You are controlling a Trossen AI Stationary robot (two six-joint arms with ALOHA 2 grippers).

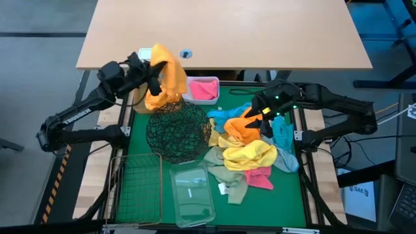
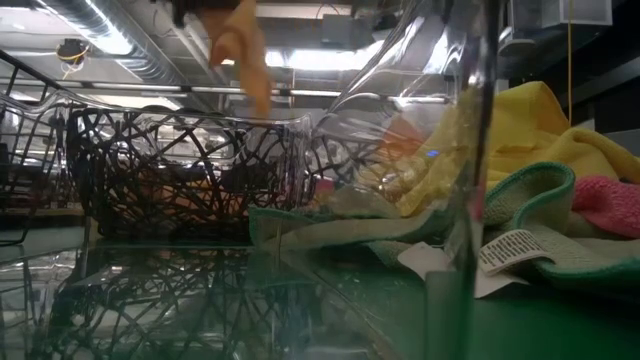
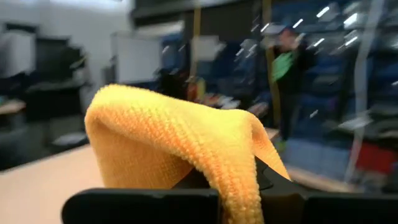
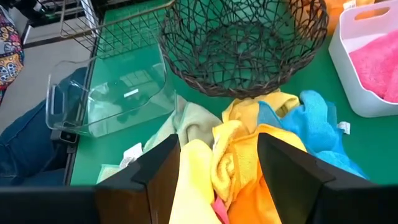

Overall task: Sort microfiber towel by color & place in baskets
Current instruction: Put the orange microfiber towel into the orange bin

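Carrying an orange towel [image 1: 166, 77] in the left hand [image 1: 154, 81], clenched on the cloth and lifted over the table's far-left corner, between the round black mesh bowl [image 1: 177, 132] and the tan box [image 1: 147, 54] at the far edge. Seen from above: towel draped down from that hand, its lower end hanging just beyond the bowl's far rim, apart from the white tub [image 1: 205, 90] with pink cloth inside. Judged as mid-delivery; next calls for settling over the chosen basket and letting go, though which one cannot be told. Right hand [image 1: 266, 114] part open, poised over the far side of the mixed towel pile [image 1: 250, 151] near the right edge, gripping nothing. Wire basket [image 1: 138, 185] and clear tub [image 1: 192, 195] standing along the near edge.

From table height: orange cloth [image 2: 243, 55] dangling above the mesh bowl [image 2: 160, 170], clear of its rim; pile [image 2: 520, 170] on the right behind the clear tub's wall.

From the left wrist: orange towel [image 3: 180, 146] folded over the fingers, pinched firmly, room behind blurred.

From the right wrist: hand [image 4: 217, 168] released, dark fingers [image 4: 163, 171] straddling yellow and orange folds [image 4: 227, 165] without pressing them; blue cloth [image 4: 311, 127] just beside, mesh bowl [image 4: 242, 43] beyond, clear tub [image 4: 112, 99] and white tub [image 4: 367, 59] to either side. Likely next there: lowering and pinching one colour alone.
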